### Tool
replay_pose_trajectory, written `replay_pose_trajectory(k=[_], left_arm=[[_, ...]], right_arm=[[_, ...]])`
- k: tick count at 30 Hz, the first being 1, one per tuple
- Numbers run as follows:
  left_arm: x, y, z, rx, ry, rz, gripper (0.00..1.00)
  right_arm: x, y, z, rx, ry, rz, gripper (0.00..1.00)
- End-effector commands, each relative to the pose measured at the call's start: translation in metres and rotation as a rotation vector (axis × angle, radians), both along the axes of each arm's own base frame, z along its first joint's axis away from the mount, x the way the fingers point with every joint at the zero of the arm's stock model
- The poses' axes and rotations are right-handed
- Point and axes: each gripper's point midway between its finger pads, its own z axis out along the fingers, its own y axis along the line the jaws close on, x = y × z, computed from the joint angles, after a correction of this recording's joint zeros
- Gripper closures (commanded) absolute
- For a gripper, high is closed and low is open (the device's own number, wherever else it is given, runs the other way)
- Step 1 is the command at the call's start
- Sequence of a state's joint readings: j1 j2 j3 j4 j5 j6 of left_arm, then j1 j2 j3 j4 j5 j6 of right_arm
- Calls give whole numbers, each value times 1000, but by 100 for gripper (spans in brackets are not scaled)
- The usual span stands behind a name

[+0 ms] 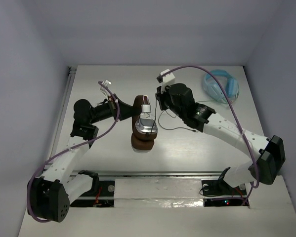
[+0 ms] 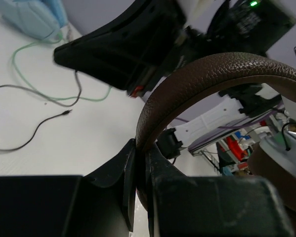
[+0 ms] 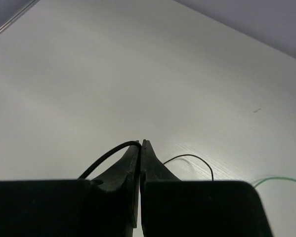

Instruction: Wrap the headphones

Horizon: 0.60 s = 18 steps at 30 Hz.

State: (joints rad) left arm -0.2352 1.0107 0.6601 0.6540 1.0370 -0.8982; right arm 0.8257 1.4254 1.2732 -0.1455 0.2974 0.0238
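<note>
The headphones (image 1: 144,127) hang above the middle of the table, with a brown headband (image 1: 139,104), silver earcups and brown pads. My left gripper (image 1: 131,107) is shut on the headband; in the left wrist view the band (image 2: 212,74) arches up from between my fingertips (image 2: 140,148), with a silver earcup (image 2: 286,158) at the right. My right gripper (image 1: 159,96) is just right of the headband. In the right wrist view it (image 3: 140,143) is shut on the thin black cable (image 3: 105,158). The cable's loose end (image 1: 180,127) trails over the table.
Light blue headphones (image 1: 222,86) lie at the back right, and their pale green cable (image 2: 39,94) runs across the table toward the middle. White walls enclose the table on three sides. A metal rail (image 1: 152,174) runs along the near edge.
</note>
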Motion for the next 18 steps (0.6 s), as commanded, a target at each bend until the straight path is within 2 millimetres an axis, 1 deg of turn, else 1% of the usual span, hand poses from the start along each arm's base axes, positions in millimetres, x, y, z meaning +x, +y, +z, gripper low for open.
replay_pose_trajectory(k=[1, 4, 5, 6, 7, 8, 9, 10, 11, 12, 13, 14, 16, 17, 18], left_arm=[[-27, -4, 43, -105, -113, -114, 100], [-25, -2, 52, -144, -114, -79, 100], [-17, 0, 56, -167, -110, -28, 100], [-13, 1, 60, -182, -105, -3, 100], [-9, 3, 62, -204, -85, 30, 100], [2, 7, 68, -241, -77, 100, 100], [5, 10, 73, -265, -79, 128, 100], [10, 12, 74, -289, -64, 160, 100], [17, 16, 79, -333, -39, 197, 100], [20, 18, 83, -363, -40, 211, 100], [23, 18, 84, -379, -24, 224, 100], [27, 20, 88, -394, -21, 244, 100], [28, 12, 92, -401, -1, 225, 100], [28, 10, 95, -407, -2, 227, 100], [28, 8, 95, -405, 5, 222, 100]], right_arm=[[-2, 13, 32, 164, -43, 31, 100], [-8, 17, 29, 200, -22, 56, 100], [-10, 22, 34, 245, -23, 72, 100], [-14, 23, 37, 275, -20, 87, 100], [-19, 28, 33, 307, -8, 117, 100], [-24, 31, 34, 357, 8, 130, 100], [-30, 31, 40, 398, 6, 148, 100], [-37, 37, 36, 468, 17, 187, 100], [-43, 41, 38, 504, 17, 220, 100], [-48, 44, 38, 530, 18, 255, 100], [-58, 52, 46, 579, 4, 328, 100], [-62, 54, 38, 599, 34, 342, 99], [-64, 63, 35, 613, 35, 386, 87], [-64, 65, 29, 608, 43, 393, 76], [-64, 68, 25, 600, 46, 405, 72]])
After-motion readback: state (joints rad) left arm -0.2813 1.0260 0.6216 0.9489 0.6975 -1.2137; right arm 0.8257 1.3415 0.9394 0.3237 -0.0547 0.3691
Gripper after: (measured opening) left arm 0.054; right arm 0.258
